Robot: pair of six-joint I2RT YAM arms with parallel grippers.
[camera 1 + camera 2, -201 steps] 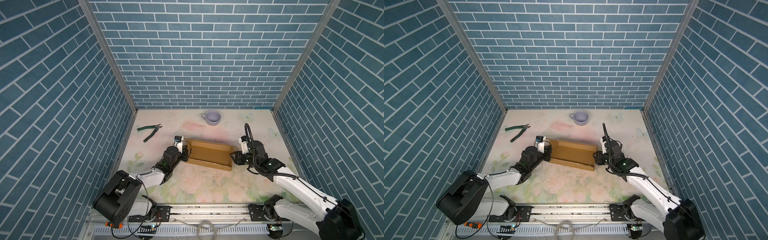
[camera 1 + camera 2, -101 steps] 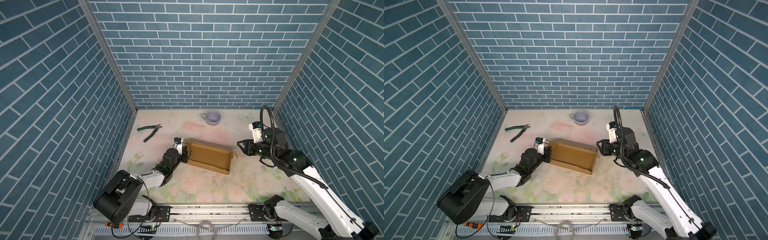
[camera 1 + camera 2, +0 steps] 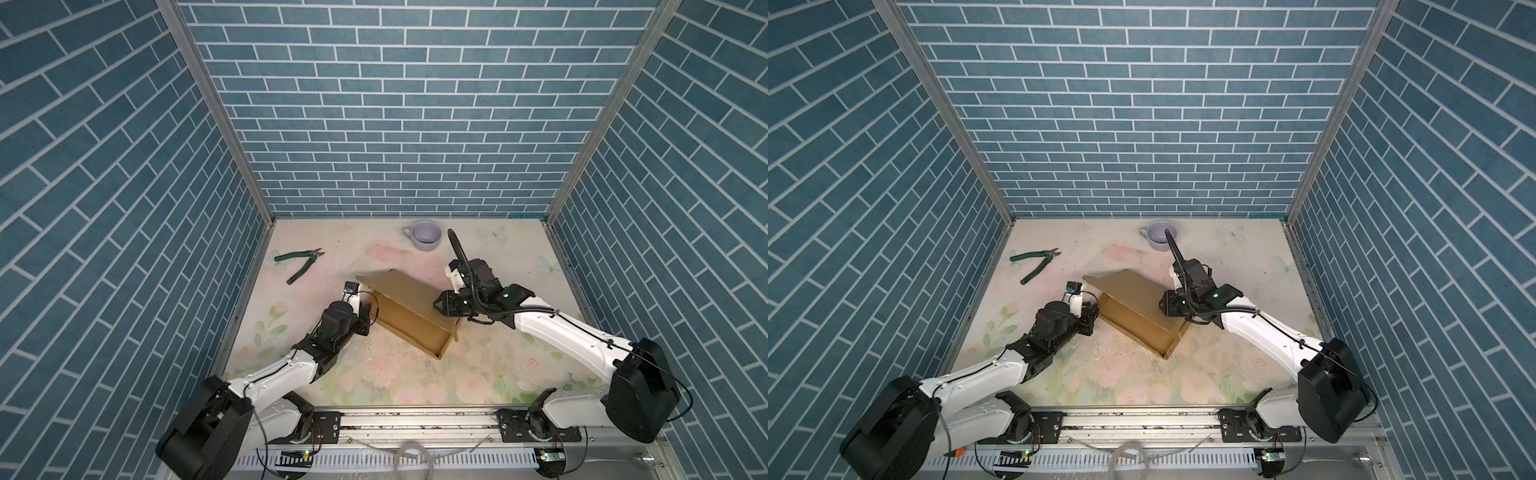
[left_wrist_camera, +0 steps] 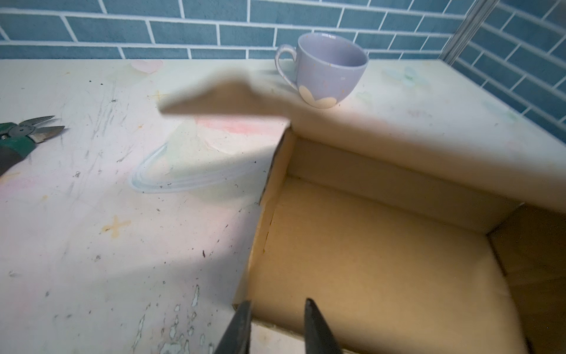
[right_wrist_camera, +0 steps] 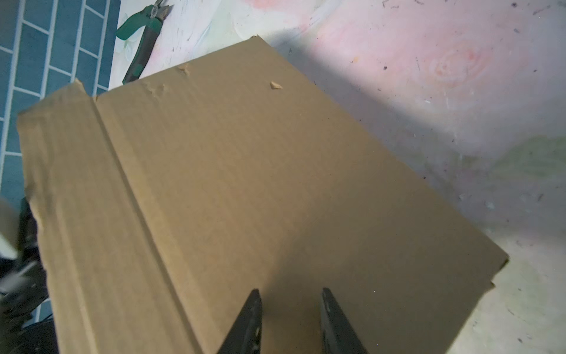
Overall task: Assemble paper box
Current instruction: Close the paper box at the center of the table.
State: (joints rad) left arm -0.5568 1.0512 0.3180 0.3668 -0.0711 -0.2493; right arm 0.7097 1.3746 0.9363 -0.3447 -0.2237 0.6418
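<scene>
In both top views the left arm lies low and stretched along the table (image 3: 374,374), its left gripper (image 3: 368,309) (image 3: 1094,311) at the short end of the paper box (image 3: 409,328) (image 3: 1138,328). The right arm reaches in with a bent elbow, and the right gripper (image 3: 436,305) (image 3: 1163,307) is over the other end. The box is a shallow brown corrugated tray, set diagonally, with its lid flap (image 3: 399,286) (image 3: 1121,284) tilted up over it. A lilac cup (image 3: 424,235) (image 3: 1160,237) stands well beyond the box. Green-handled pliers (image 3: 301,264) (image 3: 1038,264) lie well apart from it, off the left arm's end. The table is bare on the box's robot-facing side.

In the left wrist view, the left gripper (image 4: 277,325) has dark, tapered fingers standing apart at the box's (image 4: 367,245) near corner, clamping nothing. Its inner walls are matte, and a blurred flap tab sticks out past its corner. The cup (image 4: 330,70) is glossy.

In the right wrist view, the right gripper's (image 5: 291,321) fingers are parted above the box's (image 5: 245,184) creased, slightly dented flap, holding nothing. The pliers (image 5: 144,33) lie past its far corner.
</scene>
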